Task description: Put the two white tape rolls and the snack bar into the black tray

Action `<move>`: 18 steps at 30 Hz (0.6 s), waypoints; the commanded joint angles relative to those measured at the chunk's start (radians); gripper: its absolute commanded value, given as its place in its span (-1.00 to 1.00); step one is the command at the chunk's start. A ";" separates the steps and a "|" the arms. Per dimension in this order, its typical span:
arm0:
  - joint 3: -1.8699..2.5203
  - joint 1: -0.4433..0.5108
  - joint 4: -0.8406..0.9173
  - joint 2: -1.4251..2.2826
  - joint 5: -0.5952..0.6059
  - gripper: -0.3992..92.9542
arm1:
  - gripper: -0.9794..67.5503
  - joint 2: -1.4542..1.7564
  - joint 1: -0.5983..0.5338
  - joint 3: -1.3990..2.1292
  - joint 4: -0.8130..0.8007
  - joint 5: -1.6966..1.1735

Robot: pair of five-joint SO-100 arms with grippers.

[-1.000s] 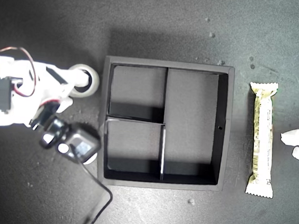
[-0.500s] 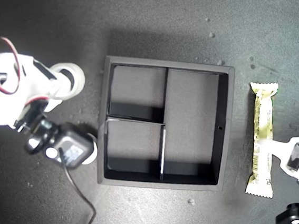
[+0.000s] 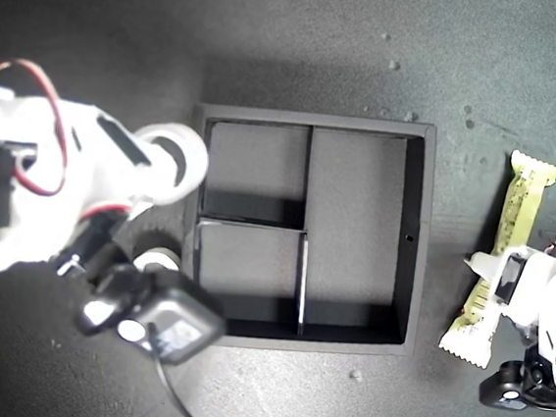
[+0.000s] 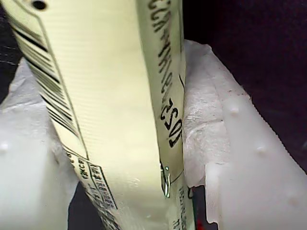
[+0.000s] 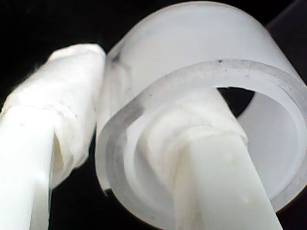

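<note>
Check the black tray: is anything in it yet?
Empty. All three compartments of the black tray show bare floor; the snack bar lies outside it, at the exterior view's right.

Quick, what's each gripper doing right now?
My first gripper: shut on the snack bar.
My second gripper: shut on the larger white tape roll, one finger through its centre.

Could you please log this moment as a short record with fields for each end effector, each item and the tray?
first end effector: shut on the bar, at the exterior view's right
bar: gripped near its lower half, tilted, outside the tray
second end effector: shut on the larger roll, one finger through its hole
larger roll: held at the tray's left wall in the exterior view, not yet inside
smaller roll: on the surface left of the tray, partly hidden by the arm
tray: all three compartments hold nothing
</note>
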 commanded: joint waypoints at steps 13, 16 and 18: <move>-0.698 -0.006 0.308 -0.466 0.014 -0.98 | -0.91 -0.002 -0.120 -0.568 0.341 -0.152; -0.719 0.005 0.308 -0.486 0.003 -0.98 | -0.91 -0.014 -0.117 -0.635 0.337 -0.187; -0.741 0.011 0.310 -0.509 -0.005 -0.98 | -0.91 -0.054 -0.107 -0.707 0.337 -0.213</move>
